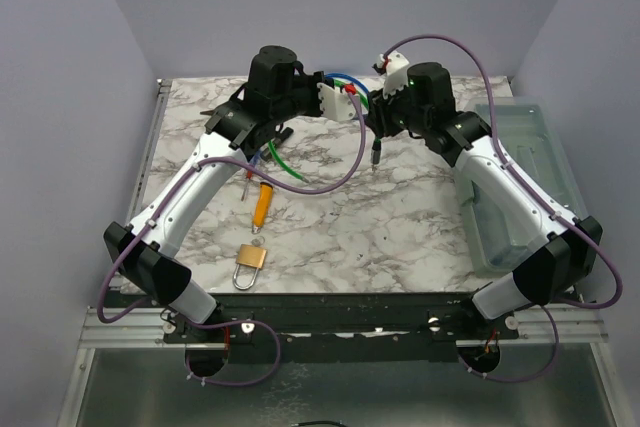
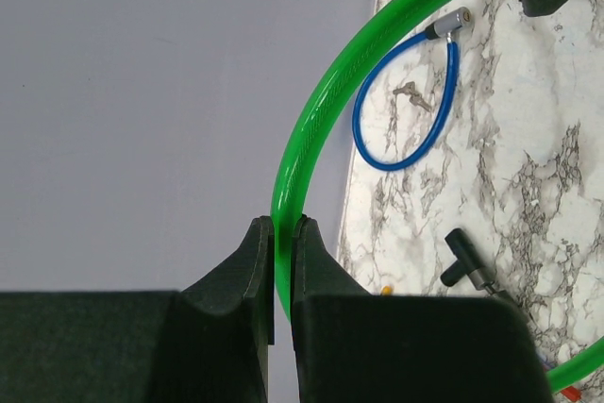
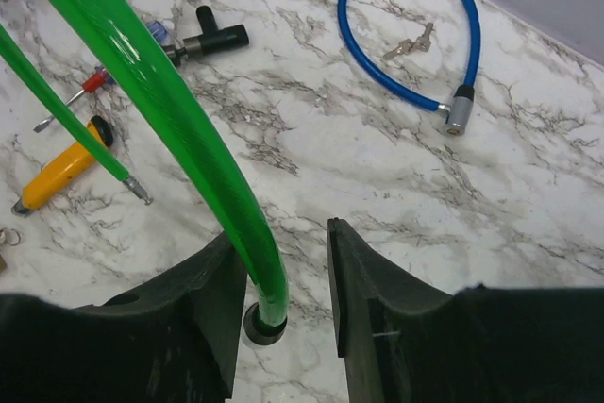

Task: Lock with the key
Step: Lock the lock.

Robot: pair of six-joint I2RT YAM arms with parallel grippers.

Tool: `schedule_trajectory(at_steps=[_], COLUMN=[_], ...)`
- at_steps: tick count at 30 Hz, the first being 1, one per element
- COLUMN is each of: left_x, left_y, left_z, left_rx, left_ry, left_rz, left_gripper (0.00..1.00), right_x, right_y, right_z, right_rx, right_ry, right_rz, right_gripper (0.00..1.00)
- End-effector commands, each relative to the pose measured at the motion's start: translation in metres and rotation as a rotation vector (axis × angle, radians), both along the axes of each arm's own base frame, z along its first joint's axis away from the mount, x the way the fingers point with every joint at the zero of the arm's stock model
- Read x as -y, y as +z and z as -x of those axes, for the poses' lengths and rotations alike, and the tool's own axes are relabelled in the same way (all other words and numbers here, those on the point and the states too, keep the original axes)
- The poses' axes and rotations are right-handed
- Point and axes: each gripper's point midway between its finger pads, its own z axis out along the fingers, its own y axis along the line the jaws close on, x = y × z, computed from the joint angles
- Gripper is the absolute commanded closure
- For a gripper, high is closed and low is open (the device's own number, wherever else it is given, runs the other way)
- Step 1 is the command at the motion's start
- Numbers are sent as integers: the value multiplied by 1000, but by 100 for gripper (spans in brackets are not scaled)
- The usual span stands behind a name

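L arm slants up & inward from its base, wrist turned to face the R side. R arm mirrors it, so both wrists nearly meet at the far middle. L gripper is closed tight, fingers pinching the green cable. R gripper has its jaws apart w/ the cable end betw. them, touching one finger only.

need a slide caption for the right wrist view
Right gripper open around the end of a green cable, with a blue cable and keys on the marble table.
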Motion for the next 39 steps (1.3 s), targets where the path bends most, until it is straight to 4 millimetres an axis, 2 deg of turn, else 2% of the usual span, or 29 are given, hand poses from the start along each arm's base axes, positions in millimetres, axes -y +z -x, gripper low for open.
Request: schedule_trajectory(at_steps=[1, 3, 6, 7, 12, 16, 20, 22, 26, 28, 31, 33, 36, 39], left_x=[-2, -3, -1, -1, 0, -1, -1, -2, -6, -14, -29, -43, -75, -96], left_y=[23, 23, 20, 20, 13, 6, 7, 12, 21, 25, 34, 36, 35, 25], left_z=[-5, -5, -4, -5, -9, -6, 1, 4, 15, 18, 27, 30, 29, 39], left_rx=[56, 53, 38, 30, -59, -153, -227, -262, -351, -397, -524, -604, -701, -780], left_ry=[27, 30, 29, 34, 100, 148, 164, 165, 133, 131, 100, 109, 158, 172], left_rz=[48, 51, 61, 69, 161, 257, 349, 405, 511, 567, 694, 775, 948, 1082], left_gripper=[100, 100, 100, 100, 100, 96, 91, 82, 47, 35, 24, 11, 8, 8], right_x=[7, 9, 10, 10, 11, 18, 22, 25, 28, 29, 34, 36, 37, 39], right_y=[-9, -7, -3, -1, 22, 53, 83, 95, 115, 122, 130, 138, 154, 169], right_z=[6, 6, 7, 6, -2, -7, -7, -8, -5, -4, -5, -5, -5, -5], right_rx=[-24, -17, -2, 4, 57, 166, 268, 303, 344, 362, 366, 383, 413, 434], right_ry=[-25, -30, -33, -33, -77, -107, -118, -127, -106, -102, -113, -104, -97, -100], right_rz=[21, 23, 16, 13, -40, -113, -169, -196, -257, -272, -306, -332, -363, -395], right_gripper=[60, 69, 94, 99, 100, 100, 100, 100, 100, 100, 100, 100, 100, 100])
